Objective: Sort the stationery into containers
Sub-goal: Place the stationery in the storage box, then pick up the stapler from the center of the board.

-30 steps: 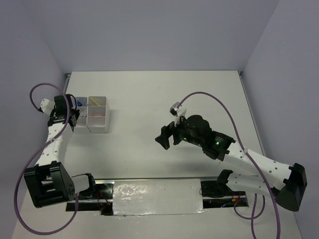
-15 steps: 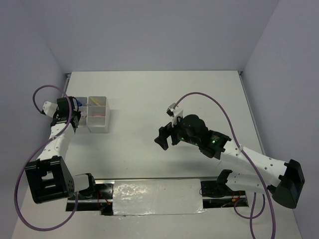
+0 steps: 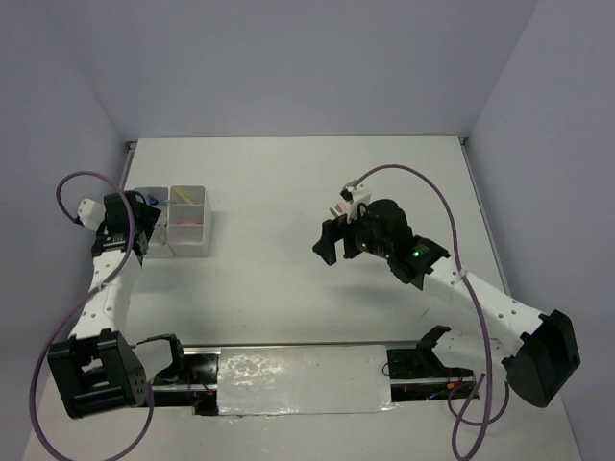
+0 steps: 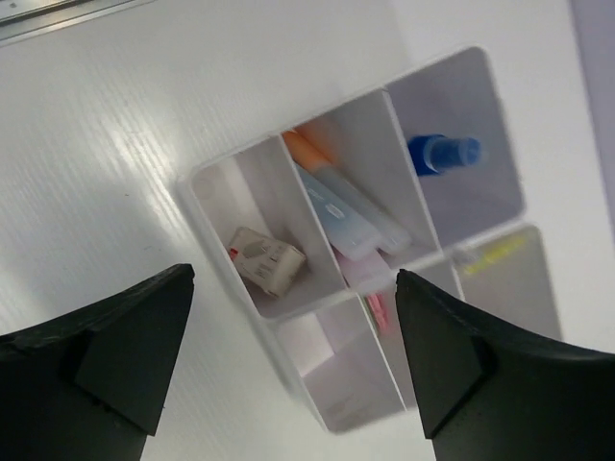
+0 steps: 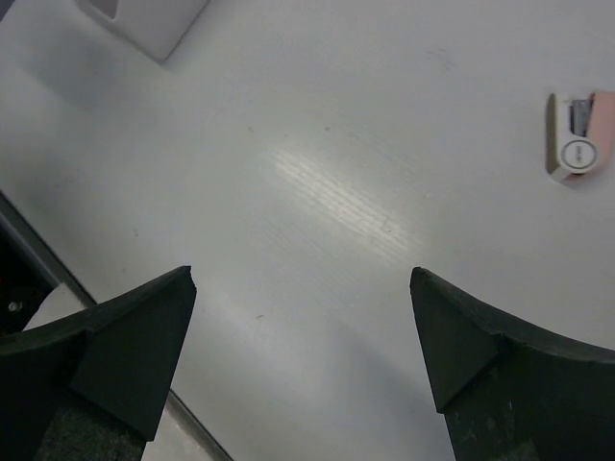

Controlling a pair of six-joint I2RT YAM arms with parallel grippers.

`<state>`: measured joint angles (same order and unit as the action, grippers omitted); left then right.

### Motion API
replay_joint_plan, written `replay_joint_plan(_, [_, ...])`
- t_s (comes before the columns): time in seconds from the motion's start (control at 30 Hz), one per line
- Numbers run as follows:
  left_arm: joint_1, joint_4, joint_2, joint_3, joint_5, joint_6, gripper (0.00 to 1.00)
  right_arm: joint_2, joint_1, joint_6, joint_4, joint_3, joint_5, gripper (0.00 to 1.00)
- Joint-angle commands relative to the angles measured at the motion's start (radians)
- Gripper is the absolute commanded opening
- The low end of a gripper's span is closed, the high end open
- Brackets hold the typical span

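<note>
The containers are one white translucent organizer [image 4: 346,379] with six compartments, at the table's left [image 3: 187,245]. In it lie a small eraser [image 4: 267,261], blue and orange-tipped markers [image 4: 346,211], a blue-capped bottle [image 4: 442,154], a yellow pen [image 4: 495,254] and something pink [image 4: 377,309]. My left gripper [image 4: 293,280] hangs open just above the organizer [image 3: 135,226], with nothing between its fingers. My right gripper [image 5: 303,279] is open and empty over bare table at mid-right [image 3: 332,240]. A small pink-and-white stapler [image 5: 577,144] lies on the table beyond it.
The stapler [image 3: 342,209] sits close to the right wrist's far side. A corner of the organizer [image 5: 144,19] shows far off in the right wrist view. Grey walls close the table at the back and both sides. A metal rail [image 3: 298,370] runs along the near edge.
The left gripper's jaws have sprung from nearly shut to wide open above the organizer. The right arm has swung its gripper farther from the near edge, toward the stapler.
</note>
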<state>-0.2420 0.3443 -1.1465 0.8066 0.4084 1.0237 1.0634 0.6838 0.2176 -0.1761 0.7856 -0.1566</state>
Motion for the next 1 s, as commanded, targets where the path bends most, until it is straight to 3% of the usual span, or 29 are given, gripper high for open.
replay_joint_plan(0.0, [-0.008,0.009,0.114,0.055,-0.103,-0.089,0.99,0.065,-0.082,-0.030,-0.014,0.091,0.020,1.00])
replay_joint_plan(0.1, [-0.006,-0.030,0.142,0.087,-0.334,-0.238,0.99,0.194,-0.170,-0.067,-0.075,0.157,-0.004,1.00])
replay_joint_plan(0.17, [-0.002,0.034,0.130,0.129,-0.449,-0.325,0.99,0.282,-0.200,-0.099,-0.086,0.179,0.046,1.00])
replay_joint_plan(0.27, [0.004,0.093,0.151,0.149,-0.543,-0.442,0.99,0.413,-0.242,-0.118,-0.128,0.257,0.109,1.00])
replay_joint_plan(0.47, [0.009,0.157,0.238,0.120,-0.637,-0.614,0.99,0.714,-0.256,-0.173,-0.238,0.538,0.241,1.00])
replay_joint_plan(0.57, [0.040,0.105,0.263,0.063,-0.650,-0.614,0.99,0.814,-0.268,-0.195,-0.244,0.610,0.194,1.00])
replay_joint_plan(0.77, [0.040,0.104,0.238,0.054,-0.675,-0.617,0.99,0.981,-0.280,-0.208,-0.322,0.747,0.239,0.97])
replay_joint_plan(0.87, [0.040,0.099,0.252,0.043,-0.675,-0.616,0.99,1.029,-0.283,-0.208,-0.324,0.764,0.221,0.82])
replay_joint_plan(0.9, [0.040,0.098,0.255,0.042,-0.674,-0.617,0.99,1.043,-0.283,-0.208,-0.351,0.774,0.207,0.67])
replay_joint_plan(0.97, [0.038,0.101,0.255,0.043,-0.668,-0.619,0.99,1.046,-0.283,-0.208,-0.353,0.771,0.190,0.55])
